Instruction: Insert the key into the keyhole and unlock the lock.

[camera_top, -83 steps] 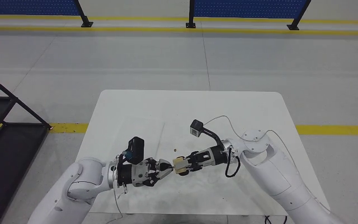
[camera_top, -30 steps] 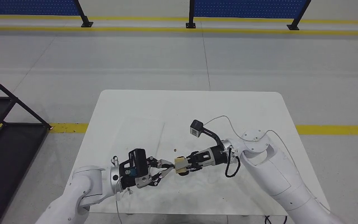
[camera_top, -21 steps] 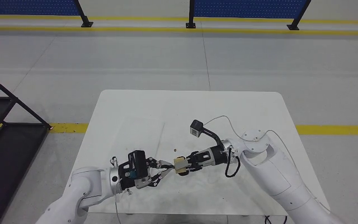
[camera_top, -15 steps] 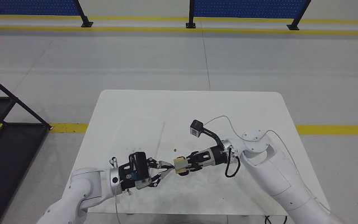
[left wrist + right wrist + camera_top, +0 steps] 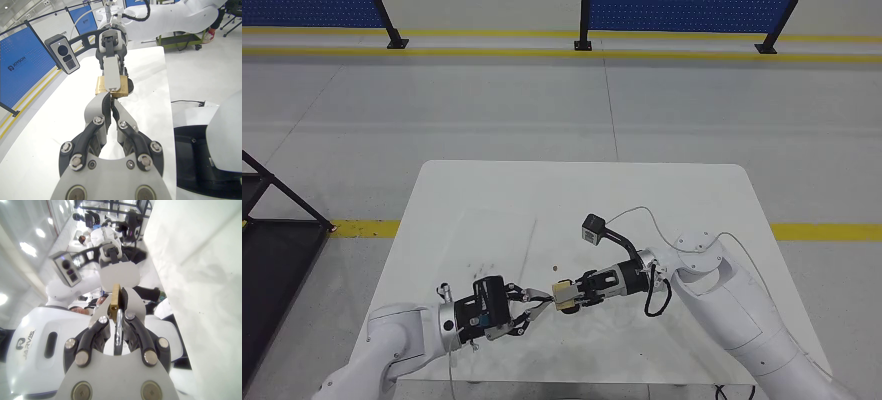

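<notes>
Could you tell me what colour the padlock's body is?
Brass-gold padlock, clearest in the left wrist view.

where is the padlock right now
Top view: over the table's near middle, the padlock sits in the right gripper, base toward the left gripper's key.

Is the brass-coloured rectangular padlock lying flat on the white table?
No, the brass-coloured rectangular padlock is clamped between the fingers of the right gripper, held off the white table.
</notes>
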